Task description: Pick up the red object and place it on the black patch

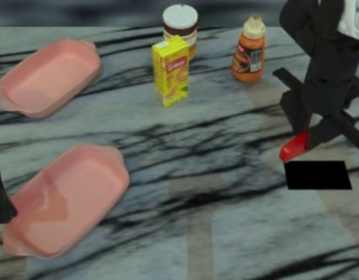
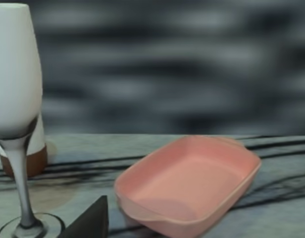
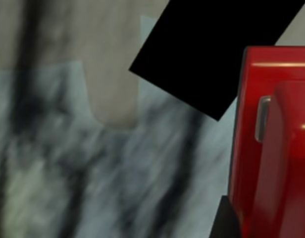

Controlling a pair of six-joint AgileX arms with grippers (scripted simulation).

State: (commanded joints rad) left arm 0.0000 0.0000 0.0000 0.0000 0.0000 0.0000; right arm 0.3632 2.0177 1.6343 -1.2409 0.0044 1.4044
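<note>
The red object (image 1: 292, 148) is a glossy red bar, and my right gripper (image 1: 306, 141) is shut on its far end at the right of the table. Its free end points left and toward the front, just off the table. The black patch (image 1: 317, 175) lies flat just in front of it, its back left corner almost under the bar. In the right wrist view the red object (image 3: 276, 144) fills the right side beside one dark finger (image 3: 226, 220), with the black patch (image 3: 217, 54) beyond. My left gripper (image 1: 0, 198) is parked at the table's left edge.
Two pink trays (image 1: 48, 76) (image 1: 69, 198) lie on the left. A yellow juice carton (image 1: 170, 71), a brown jar with a white lid (image 1: 180, 26) and an orange sauce bottle (image 1: 249, 51) stand at the back. The left wrist view shows a white stemmed glass (image 2: 14, 74).
</note>
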